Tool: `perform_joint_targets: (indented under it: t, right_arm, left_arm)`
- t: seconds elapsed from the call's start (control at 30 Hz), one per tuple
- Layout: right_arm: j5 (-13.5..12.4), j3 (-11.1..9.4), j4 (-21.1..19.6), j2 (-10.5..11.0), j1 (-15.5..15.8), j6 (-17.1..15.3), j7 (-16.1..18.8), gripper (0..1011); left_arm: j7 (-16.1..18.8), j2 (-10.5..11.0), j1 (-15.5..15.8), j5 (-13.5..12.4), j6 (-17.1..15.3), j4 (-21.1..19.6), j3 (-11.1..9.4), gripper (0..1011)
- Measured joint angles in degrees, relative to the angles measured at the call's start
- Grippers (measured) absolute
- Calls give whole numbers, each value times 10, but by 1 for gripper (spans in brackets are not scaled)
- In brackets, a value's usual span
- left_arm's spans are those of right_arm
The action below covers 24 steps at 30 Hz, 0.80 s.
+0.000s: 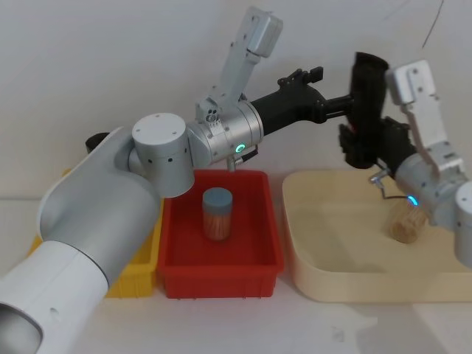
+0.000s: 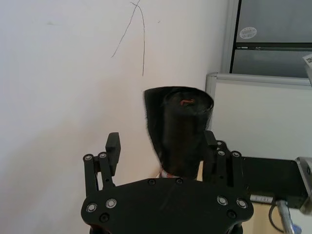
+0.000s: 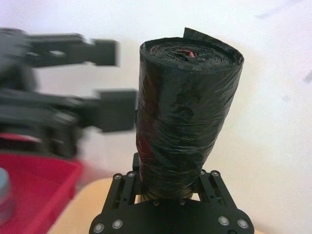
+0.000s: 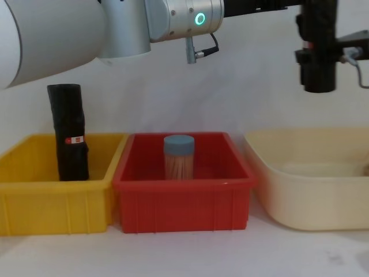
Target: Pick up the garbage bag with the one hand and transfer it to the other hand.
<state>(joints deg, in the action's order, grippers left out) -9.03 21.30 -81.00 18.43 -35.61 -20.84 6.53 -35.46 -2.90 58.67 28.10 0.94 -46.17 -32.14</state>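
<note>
**Black roll held upright above the cream tray, between the two claws**

We see the garbage bag [image 1: 366, 103], a tall black roll of plastic film with a small red label, upright in the air above the far left part of the wide cream plastic tray [image 1: 324, 273]. Our right gripper [image 3: 170, 187], the black long-fingered claw on the blue-ringed arm, is clamped on the roll's lower part, one finger on each side. Our left gripper [image 2: 163, 153], the black claw on the green-ringed arm, reaches across from the left at the roll's upper part; its fingers [image 2: 113, 146] stand apart, one clear of the film, and whether the other touches it we cannot tell.

Lower down, a twin black roll [image 4: 69, 133] stands in the yellow plastic bin [image 4: 34, 202] at far left. A blue-lidded jar [image 4: 179, 157] stands in the red plastic bin [image 4: 184, 205] in the middle.
</note>
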Motion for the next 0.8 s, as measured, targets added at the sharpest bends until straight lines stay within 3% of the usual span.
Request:
perform_joint_targets:
  t: [0.37,0.63,0.8]
  right_arm:
    - [-4,-48,-23,12,34,-21,-40,522]
    - [-5,-88,-38,19,60,-37,-76,780]
    - [-5,-103,-43,22,70,-42,-87,915]
  left_arm:
    - [0,0,0,0,0,0,0,1001]
    - [0,0,0,0,0,0,0,1001]
    - [0,0,0,0,0,0,0,1001]
